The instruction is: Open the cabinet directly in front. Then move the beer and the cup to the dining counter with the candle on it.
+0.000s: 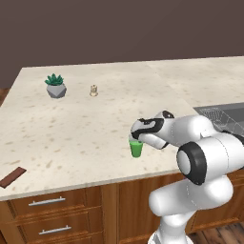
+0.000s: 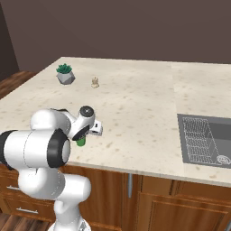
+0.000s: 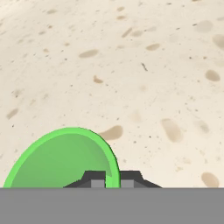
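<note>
From the left base view I see the beige speckled tabletop carrying the green cup near its front edge, directly under my tool. From the right, the cup peeks out below the tool. Through the hand view, the fingertips pinch the cup's rim, one inside and one outside, the tool closed on it.

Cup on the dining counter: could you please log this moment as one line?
pincer: shut on cup rim | cup: over counter front edge | candle: far side, by plant
</note>
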